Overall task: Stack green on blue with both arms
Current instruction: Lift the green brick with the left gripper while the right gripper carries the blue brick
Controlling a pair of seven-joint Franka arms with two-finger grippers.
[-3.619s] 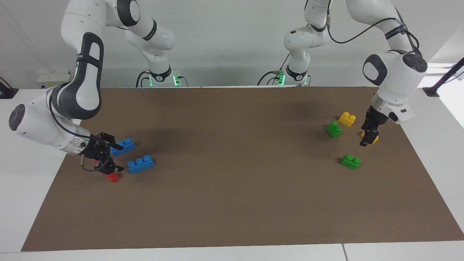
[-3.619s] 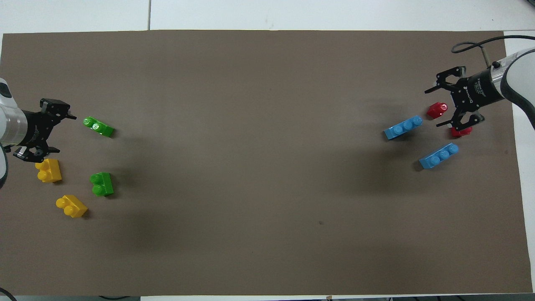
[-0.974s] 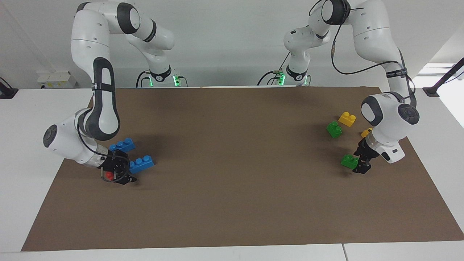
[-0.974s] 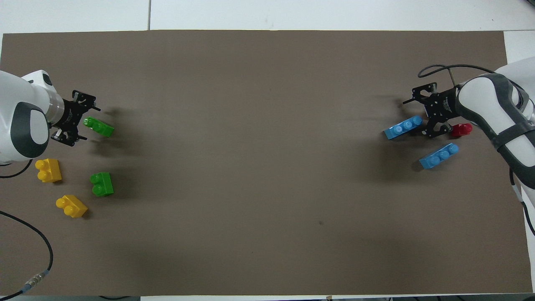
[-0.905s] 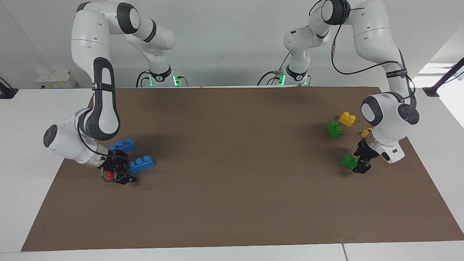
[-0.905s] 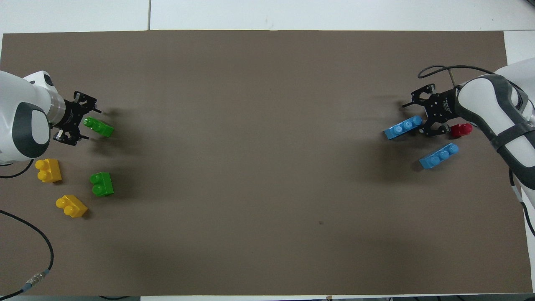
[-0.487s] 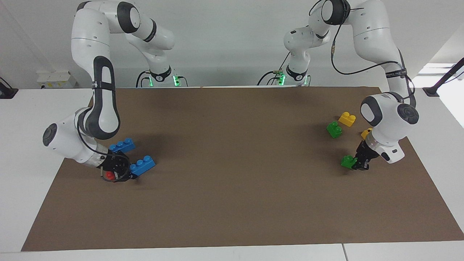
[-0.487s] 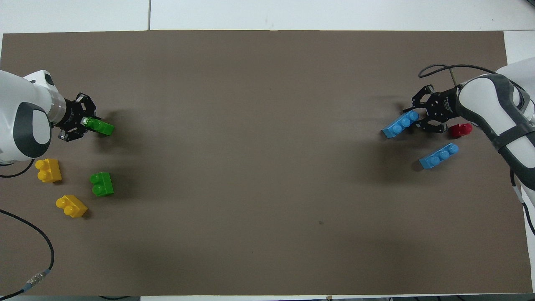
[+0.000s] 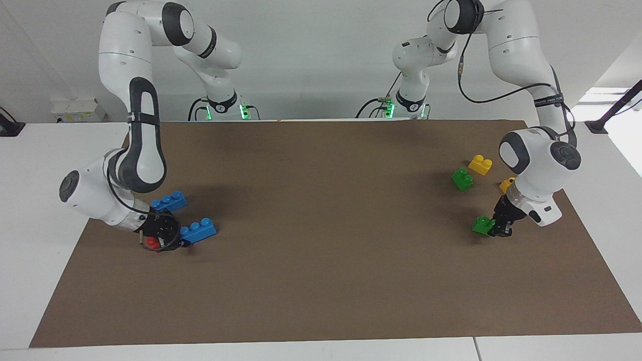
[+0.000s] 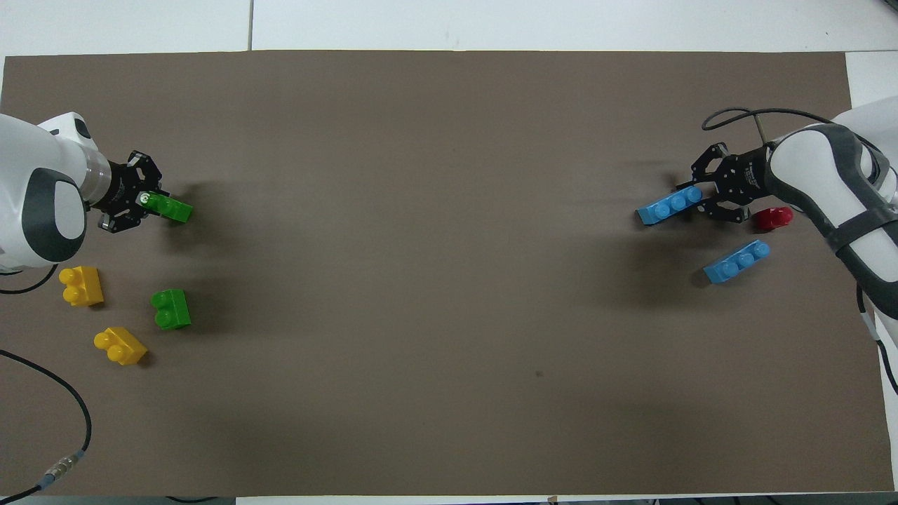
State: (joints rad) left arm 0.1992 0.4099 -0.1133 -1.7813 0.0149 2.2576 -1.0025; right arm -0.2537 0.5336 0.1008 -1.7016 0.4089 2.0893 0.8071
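My left gripper (image 10: 144, 202) is low at the left arm's end of the brown mat, shut on one end of a green two-stud brick (image 10: 170, 209). The facing view shows the same gripper (image 9: 494, 228) and brick (image 9: 482, 225) at mat level. My right gripper (image 10: 699, 198) is shut on one end of a blue three-stud brick (image 10: 663, 207), which juts toward the table's middle; both show in the facing view, gripper (image 9: 178, 240) and brick (image 9: 199, 231). I cannot tell whether either brick is off the mat. A second blue brick (image 10: 736, 261) and a second green brick (image 10: 170, 308) lie loose.
Two yellow two-stud bricks (image 10: 81, 285) (image 10: 121, 345) lie near the loose green one. A small red brick (image 10: 772, 218) lies beside the right gripper, and a red brick (image 9: 152, 243) shows by that gripper in the facing view. A cable (image 10: 42, 379) loops over the mat's corner.
Both arms came down to their bricks and both grippers closed: left on the green brick, right on the blue one. The blue brick is still about where it lay.
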